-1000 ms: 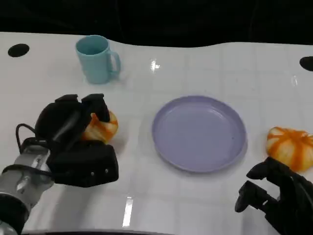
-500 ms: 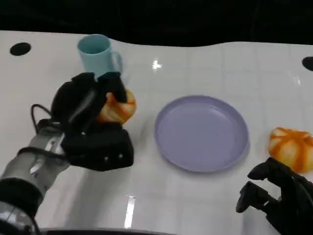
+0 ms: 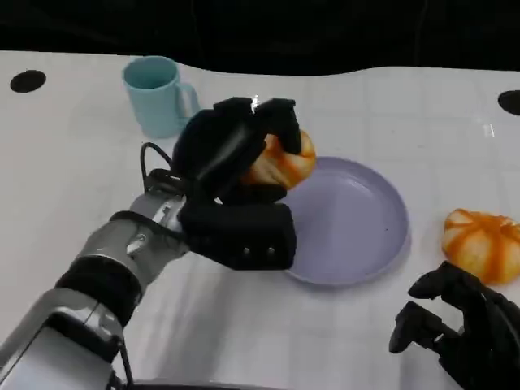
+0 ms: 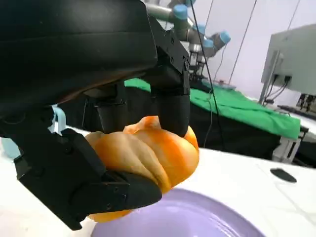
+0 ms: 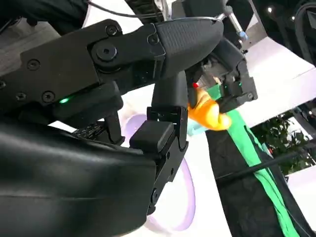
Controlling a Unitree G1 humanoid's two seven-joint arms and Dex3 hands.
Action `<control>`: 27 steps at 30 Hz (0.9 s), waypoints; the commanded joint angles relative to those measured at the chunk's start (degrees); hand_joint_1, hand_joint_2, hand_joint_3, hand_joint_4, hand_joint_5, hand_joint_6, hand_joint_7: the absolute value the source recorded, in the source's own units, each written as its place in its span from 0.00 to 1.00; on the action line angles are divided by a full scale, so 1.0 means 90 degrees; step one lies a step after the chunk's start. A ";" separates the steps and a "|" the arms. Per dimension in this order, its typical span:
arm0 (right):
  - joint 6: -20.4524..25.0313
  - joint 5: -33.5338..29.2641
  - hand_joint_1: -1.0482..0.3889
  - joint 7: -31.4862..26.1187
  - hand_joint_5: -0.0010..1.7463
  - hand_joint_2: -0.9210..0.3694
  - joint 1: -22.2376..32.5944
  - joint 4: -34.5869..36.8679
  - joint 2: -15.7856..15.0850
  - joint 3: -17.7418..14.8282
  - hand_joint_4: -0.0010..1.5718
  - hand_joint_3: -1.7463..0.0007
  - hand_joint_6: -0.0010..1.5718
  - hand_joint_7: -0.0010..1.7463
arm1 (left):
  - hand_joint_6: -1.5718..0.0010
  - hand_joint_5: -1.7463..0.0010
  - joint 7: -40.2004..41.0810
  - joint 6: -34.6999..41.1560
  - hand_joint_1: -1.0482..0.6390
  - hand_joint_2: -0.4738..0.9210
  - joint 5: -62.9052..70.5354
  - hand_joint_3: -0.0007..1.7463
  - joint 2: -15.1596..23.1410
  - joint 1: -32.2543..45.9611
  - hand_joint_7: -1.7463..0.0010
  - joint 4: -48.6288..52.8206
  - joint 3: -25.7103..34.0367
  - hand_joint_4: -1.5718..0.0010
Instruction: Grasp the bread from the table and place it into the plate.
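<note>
My left hand (image 3: 231, 175) grips an orange-and-cream bread roll (image 3: 280, 162) and holds it in the air over the left rim of the lavender plate (image 3: 357, 219). In the left wrist view the black fingers (image 4: 170, 106) wrap the bread (image 4: 148, 158) above the plate (image 4: 197, 222). A second bread roll (image 3: 483, 244) lies on the table to the right of the plate. My right hand (image 3: 459, 329) hovers at the lower right, just in front of that roll, its fingers curled with nothing in them. The right wrist view shows its own fingers (image 5: 165, 136), the plate (image 5: 185, 197) and the held bread (image 5: 207, 113) beyond.
A light blue mug (image 3: 158, 96) stands at the back left of the white table (image 3: 81, 179). Two dark round holes (image 3: 27, 80) mark the table's far corners. Behind the table edge lies darkness.
My left hand has lifted the bread off the table and carried it rightward, from beside the mug to above the plate's left rim. The right hand has stayed in place.
</note>
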 commanded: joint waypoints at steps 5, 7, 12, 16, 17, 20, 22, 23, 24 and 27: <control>-0.0086 -0.0011 0.38 0.0088 0.89 0.00 0.0069 -0.0027 -0.0024 0.0015 0.46 0.87 0.49 0.62 | 0.53 0.00 -0.0671 0.0048 0.49 0.77 -0.0200 0.66 -0.0301 -0.0635 0.00 0.0373 -0.0037 0.41; -0.0059 -0.0002 0.38 0.0071 0.88 0.00 0.0073 -0.0044 -0.0020 0.0020 0.46 0.88 0.49 0.62 | 0.53 0.00 -0.0742 -0.0022 0.49 0.77 -0.0215 0.66 -0.0340 -0.0695 0.00 0.0438 -0.0060 0.41; -0.0149 -0.0044 0.39 0.0067 0.88 0.00 0.0089 -0.0032 0.0012 0.0049 0.47 0.87 0.49 0.61 | 0.52 0.00 -0.0912 -0.0067 0.50 0.73 -0.0218 0.71 -0.0462 -0.0842 0.00 0.0609 -0.0137 0.40; -0.0122 0.0000 0.39 0.0065 0.88 0.00 0.0099 -0.0055 0.0028 0.0051 0.46 0.86 0.49 0.61 | 0.52 0.00 -0.1041 -0.0141 0.51 0.69 -0.0181 0.73 -0.0500 -0.0903 0.00 0.0720 -0.0200 0.41; -0.0113 0.0006 0.39 0.0068 0.88 0.00 0.0101 -0.0061 0.0023 0.0051 0.46 0.86 0.49 0.61 | 0.53 0.00 -0.1141 -0.0133 0.51 0.69 -0.0195 0.73 -0.0520 -0.0922 0.00 0.0750 -0.0209 0.41; -0.0121 0.0002 0.39 0.0081 0.88 0.00 0.0109 -0.0067 0.0013 0.0052 0.46 0.87 0.49 0.61 | 0.54 0.00 -0.1396 -0.0099 0.50 0.71 -0.0258 0.72 -0.0574 -0.0961 0.00 0.0818 -0.0219 0.43; -0.0155 -0.0035 0.39 0.0086 0.88 0.00 0.0115 -0.0068 0.0002 0.0061 0.46 0.87 0.49 0.61 | 0.55 0.00 -0.1615 -0.0089 0.50 0.72 -0.0343 0.68 -0.0618 -0.0980 0.00 0.0849 -0.0177 0.44; -0.0150 -0.0050 0.39 0.0066 0.88 0.00 0.0119 -0.0081 0.0000 0.0066 0.46 0.87 0.49 0.61 | 0.57 0.00 -0.1812 -0.0094 0.51 0.73 -0.0439 0.67 -0.0643 -0.0991 0.00 0.0871 -0.0122 0.45; -0.0145 -0.0059 0.39 0.0050 0.88 0.00 0.0122 -0.0089 -0.0001 0.0070 0.46 0.87 0.49 0.61 | 0.58 0.01 -0.1954 -0.0099 0.50 0.75 -0.0509 0.63 -0.0659 -0.0998 0.09 0.0883 -0.0082 0.49; -0.0154 -0.0043 0.39 0.0067 0.88 0.00 0.0121 -0.0084 -0.0004 0.0072 0.46 0.86 0.48 0.62 | 0.62 0.17 -0.2623 -0.0188 0.47 0.87 -0.0780 0.40 -0.0680 -0.1020 0.43 0.0959 0.0020 0.61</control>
